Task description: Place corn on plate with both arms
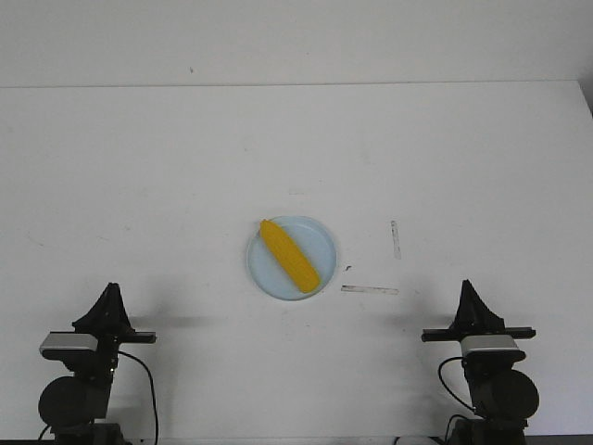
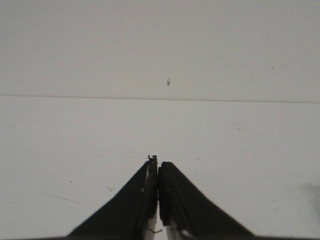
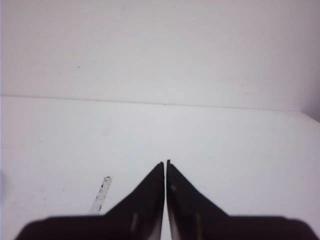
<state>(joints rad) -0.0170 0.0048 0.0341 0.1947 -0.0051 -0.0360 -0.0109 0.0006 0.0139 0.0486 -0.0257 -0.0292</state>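
The yellow-orange corn (image 1: 288, 256) lies diagonally on the pale blue plate (image 1: 320, 243) at the table's middle, seen only in the front view. My left gripper (image 1: 111, 289) rests at the near left of the table, shut and empty; it also shows in the left wrist view (image 2: 158, 164) over bare table. My right gripper (image 1: 467, 286) rests at the near right, shut and empty; it also shows in the right wrist view (image 3: 165, 162). Both grippers are well apart from the plate. Neither wrist view shows the corn or the plate.
Two strips of clear tape lie on the white table right of the plate, one upright (image 1: 396, 238) and one flat (image 1: 370, 289); one strip shows in the right wrist view (image 3: 101, 194). The table's far edge (image 1: 296, 85) meets a white wall.
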